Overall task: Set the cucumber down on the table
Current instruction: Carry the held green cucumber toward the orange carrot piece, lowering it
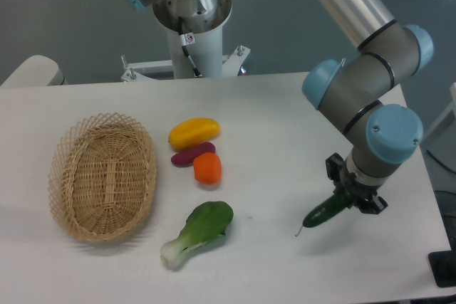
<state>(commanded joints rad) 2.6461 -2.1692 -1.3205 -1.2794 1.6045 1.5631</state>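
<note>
Bok choy (pixel 199 231), nearest. Cucumber (pixel 326 212): clamped at its upper end in pincer (pixel 349 198), long axis slanting toward 8 o'clock, stem tip well above counter (pixel 285 140), right side.

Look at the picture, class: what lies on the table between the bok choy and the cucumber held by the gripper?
Nothing: in the camera view, the white table is bare between the bok choy and the cucumber in the gripper.

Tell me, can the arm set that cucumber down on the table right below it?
Probably yes: the gripper holds the cucumber over a bare part of the table, with the bok choy well aside.
</note>
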